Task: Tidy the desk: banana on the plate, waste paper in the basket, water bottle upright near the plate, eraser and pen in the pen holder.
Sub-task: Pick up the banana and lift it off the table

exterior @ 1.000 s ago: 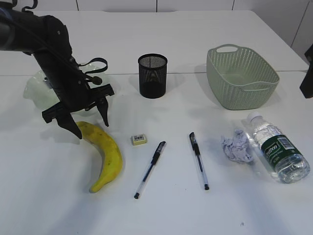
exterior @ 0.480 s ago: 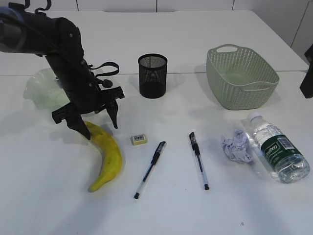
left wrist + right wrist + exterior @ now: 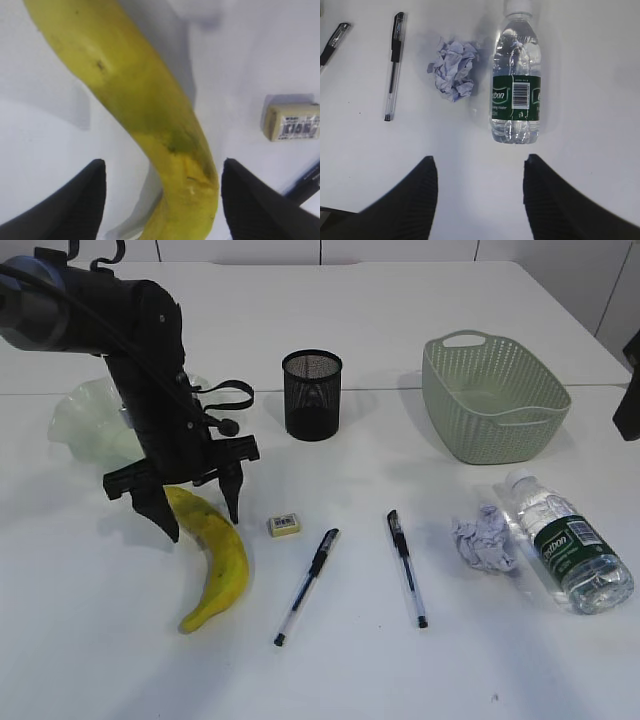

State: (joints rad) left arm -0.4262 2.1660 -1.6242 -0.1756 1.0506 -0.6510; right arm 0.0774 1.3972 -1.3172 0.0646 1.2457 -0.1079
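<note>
At the far left a pale green plate (image 3: 75, 420) sits behind the left gripper (image 3: 200, 510), whose jaws are spread wide astride the upper end of the banana (image 3: 222, 560) lying on the white surface (image 3: 340, 680); next come the eraser (image 3: 284, 525), two pens (image 3: 308, 585) (image 3: 406, 566) and the mesh pen holder (image 3: 312, 394); then crumpled paper (image 3: 484, 540), the basket (image 3: 493, 395) and the toppled water bottle (image 3: 567, 540); the right gripper (image 3: 477, 195) hangs spread above them.

You see fingers (image 3: 420, 200) spread above desk (image 3: 600, 100); water bottle (image 3: 516, 90) lying flat, crumpled paper (image 3: 452, 69) beside, pen (image 3: 394, 65) left.
</note>
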